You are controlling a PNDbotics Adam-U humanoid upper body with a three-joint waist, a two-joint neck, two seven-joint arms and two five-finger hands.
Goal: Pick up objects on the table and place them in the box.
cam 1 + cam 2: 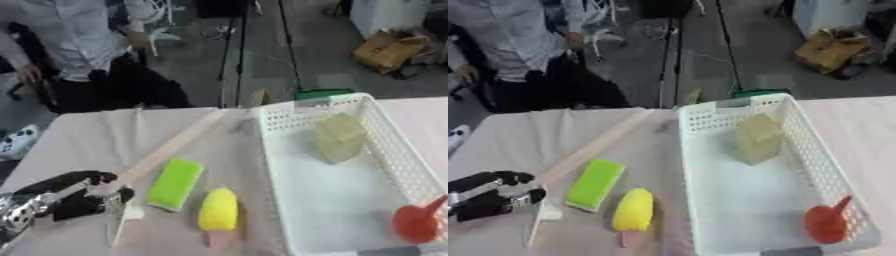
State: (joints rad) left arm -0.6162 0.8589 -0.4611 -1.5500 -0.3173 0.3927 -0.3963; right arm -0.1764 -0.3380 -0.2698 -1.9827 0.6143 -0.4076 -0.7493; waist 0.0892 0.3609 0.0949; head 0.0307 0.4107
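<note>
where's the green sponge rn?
On the table left of the white basket, the green sponge lies beside the yellow corn toy.

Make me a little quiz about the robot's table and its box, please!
1. True or false: the red scoop lies inside the white basket.
2. Which lies on the table nearest the left robot hand? A) green block B) yellow corn C) pale cube
3. Fill in: the pale cube sits in the basket's ___ end, far or near.

Key: 1 true. 2 A. 3 far.
</note>
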